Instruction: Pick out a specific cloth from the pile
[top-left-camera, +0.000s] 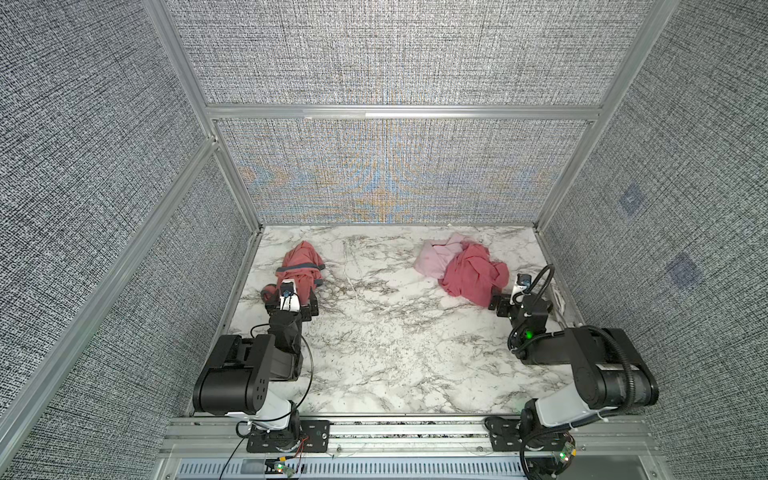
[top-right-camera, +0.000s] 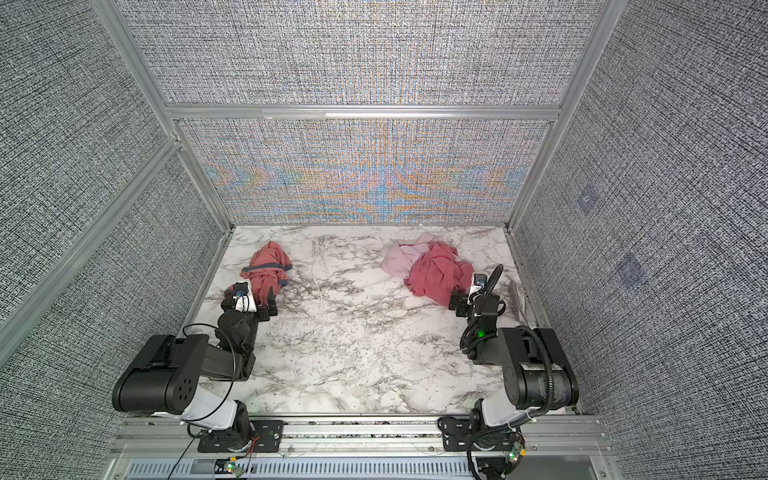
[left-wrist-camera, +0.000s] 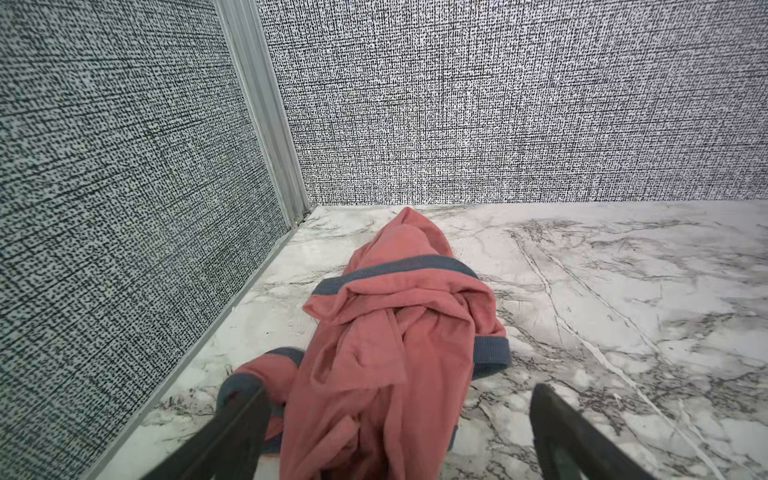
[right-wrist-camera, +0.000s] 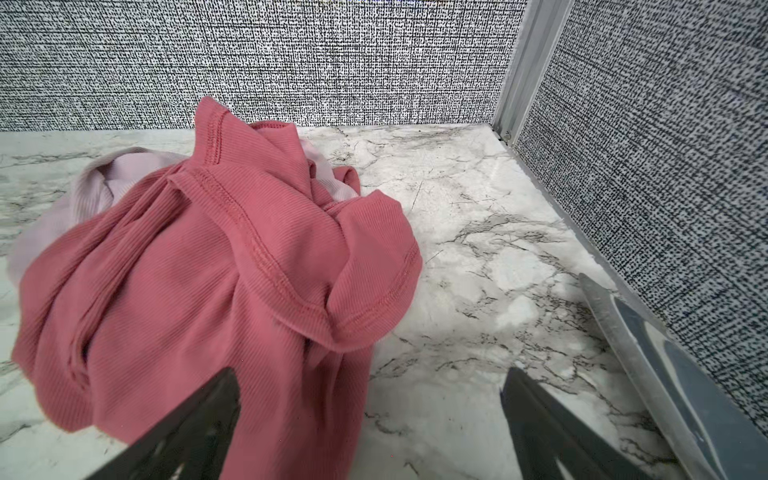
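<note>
The cloth (top-left-camera: 301, 266), coral with grey-blue bands, lies crumpled by itself on the left side of the marble table (top-left-camera: 374, 340). The left gripper (left-wrist-camera: 395, 399) stands wide open, its jaws either side of the cloth's near end, not pinching it. Well apart on the right, a red cloth (top-left-camera: 471, 276) overlaps a pale pink cloth (top-left-camera: 432, 259). The right gripper (right-wrist-camera: 372, 380) gapes wide at the red one's near edge.

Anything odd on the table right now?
One thing: a pale, flat plastic-looking piece lies along the right wall beside the right gripper; it looks foreign here. The cloth lies crumpled, apart from the pile.
</note>
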